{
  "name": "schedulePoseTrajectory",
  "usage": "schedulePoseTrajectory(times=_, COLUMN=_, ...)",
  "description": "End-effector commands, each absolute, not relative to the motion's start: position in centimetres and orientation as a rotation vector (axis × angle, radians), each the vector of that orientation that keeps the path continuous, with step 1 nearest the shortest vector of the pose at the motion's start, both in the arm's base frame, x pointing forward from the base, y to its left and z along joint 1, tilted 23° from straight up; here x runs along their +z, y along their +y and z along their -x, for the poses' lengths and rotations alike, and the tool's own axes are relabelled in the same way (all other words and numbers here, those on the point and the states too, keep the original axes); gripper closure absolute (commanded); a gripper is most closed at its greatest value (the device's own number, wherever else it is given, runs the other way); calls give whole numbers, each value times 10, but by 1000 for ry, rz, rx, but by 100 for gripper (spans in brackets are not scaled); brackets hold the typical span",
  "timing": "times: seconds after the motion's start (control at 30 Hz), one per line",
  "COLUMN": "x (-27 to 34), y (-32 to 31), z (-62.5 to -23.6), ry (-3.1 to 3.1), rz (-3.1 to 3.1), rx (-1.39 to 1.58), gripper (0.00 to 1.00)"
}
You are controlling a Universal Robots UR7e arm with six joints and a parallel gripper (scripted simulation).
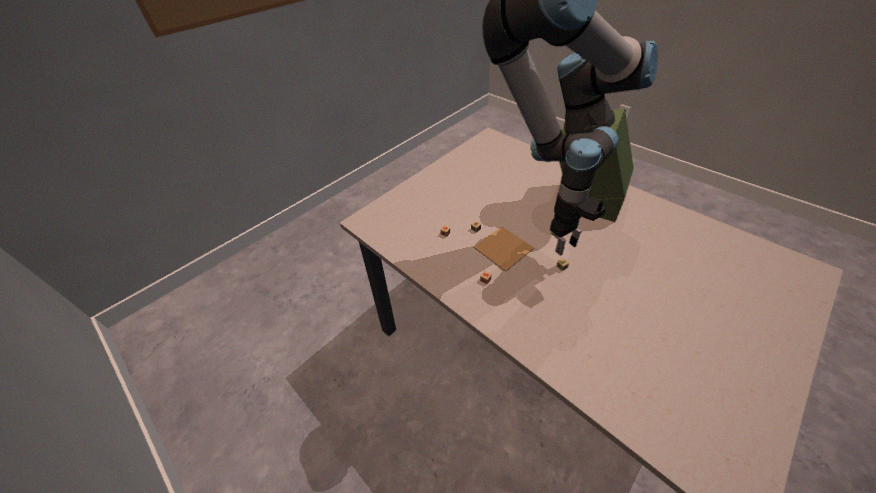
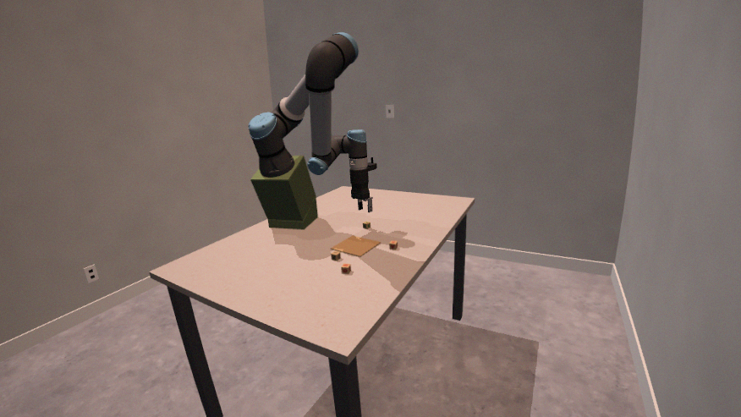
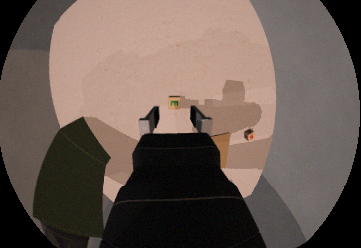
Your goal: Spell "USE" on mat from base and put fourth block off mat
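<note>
The thin brown mat (image 1: 503, 250) (image 2: 356, 247) (image 3: 224, 150) lies flat on the table with no block on it. My gripper (image 1: 567, 246) (image 2: 365, 208) (image 3: 175, 112) is open and empty, above the table near a green-lettered block (image 1: 562, 264) (image 2: 366, 225) (image 3: 174, 103). Its letter looks like an E on its side in the wrist view. A red-lettered block (image 1: 485, 277) (image 2: 393, 245) (image 3: 249, 135) sits off the mat near the long table edge; its letter may be S. A dark-sided block (image 1: 476, 226) (image 2: 335, 255) and an orange-marked block (image 1: 445, 230) (image 2: 345, 268) sit beyond the mat's other side, letters unreadable.
The table (image 1: 678, 306) (image 2: 245, 281) (image 3: 164, 21) carries the mat and blocks. The green pedestal (image 1: 613, 171) (image 2: 287, 199) (image 3: 69, 175) under the arm stands at the table's rear side. Arm shadows fall across the mat area and table.
</note>
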State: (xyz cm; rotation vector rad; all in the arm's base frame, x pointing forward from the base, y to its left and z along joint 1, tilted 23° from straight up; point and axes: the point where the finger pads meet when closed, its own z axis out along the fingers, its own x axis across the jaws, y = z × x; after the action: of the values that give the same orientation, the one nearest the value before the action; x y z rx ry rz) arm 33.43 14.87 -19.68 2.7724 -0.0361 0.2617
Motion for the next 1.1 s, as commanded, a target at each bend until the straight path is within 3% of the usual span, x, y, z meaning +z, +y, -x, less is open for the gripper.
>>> schedulePoseTrajectory(times=0.0, x=-199, y=148, z=-335, ry=-36, rz=-2773, rx=263, gripper=0)
schedulePoseTrajectory(times=1.07, x=-237, y=134, z=-342, ry=-36, rz=-2773, rx=263, gripper=0)
